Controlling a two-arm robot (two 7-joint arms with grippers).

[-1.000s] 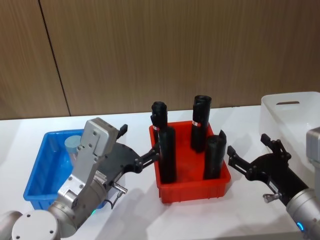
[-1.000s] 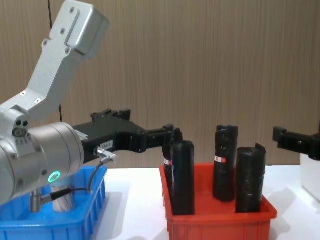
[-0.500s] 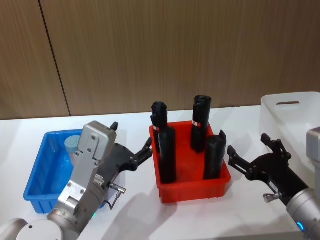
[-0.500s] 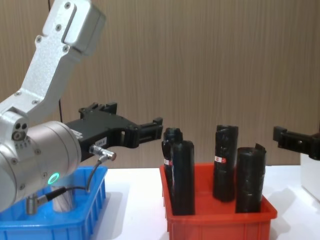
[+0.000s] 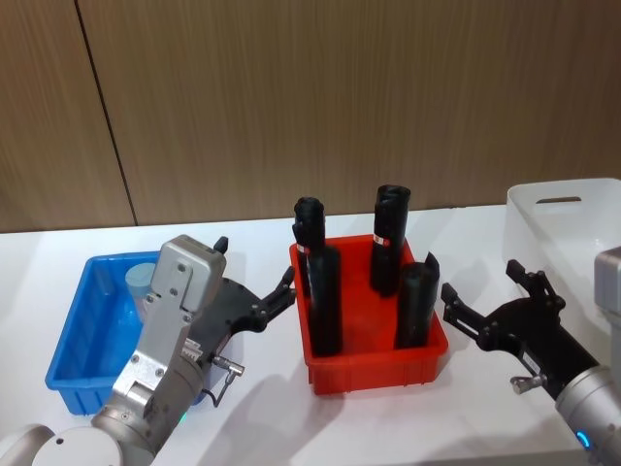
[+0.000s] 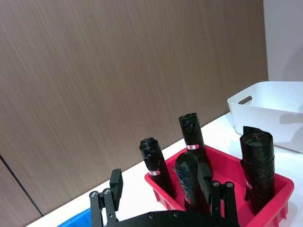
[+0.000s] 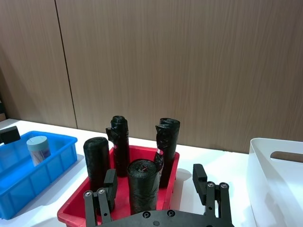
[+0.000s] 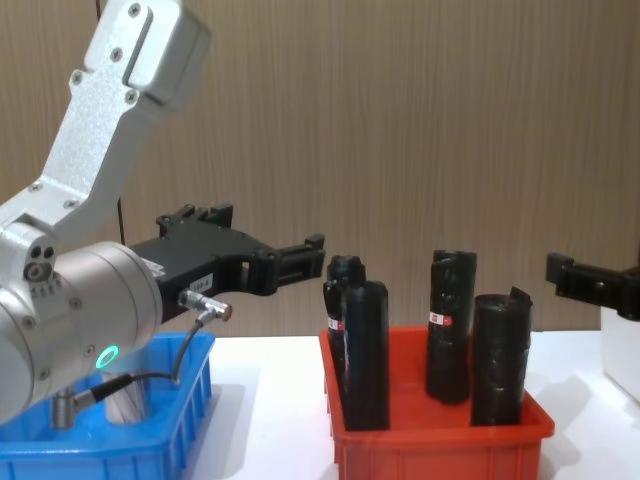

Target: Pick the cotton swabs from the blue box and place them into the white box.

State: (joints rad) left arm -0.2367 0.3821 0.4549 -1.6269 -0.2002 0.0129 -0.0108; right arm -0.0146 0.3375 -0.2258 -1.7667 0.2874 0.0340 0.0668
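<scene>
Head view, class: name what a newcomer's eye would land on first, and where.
The red bin in the middle, holding four tall black rolls upright, stands out first. The left gripper hangs open between it and the blue box, where one tub of cotton swabs stands. The right gripper, open, is beside the white box.

The left arm [image 5: 165, 330] bends up from the bottom left. It is silver, and a green ring [image 8: 108, 353] glows on its round joint. The black left gripper [image 5: 254, 262] is held up and points forward and a bit to the right, with its fingers [image 5: 284, 284] spread wide. The right arm [image 5: 592, 408] comes in low on the right. The right gripper [image 5: 480, 280] points forward and left, and its fingers are wide apart too.
</scene>
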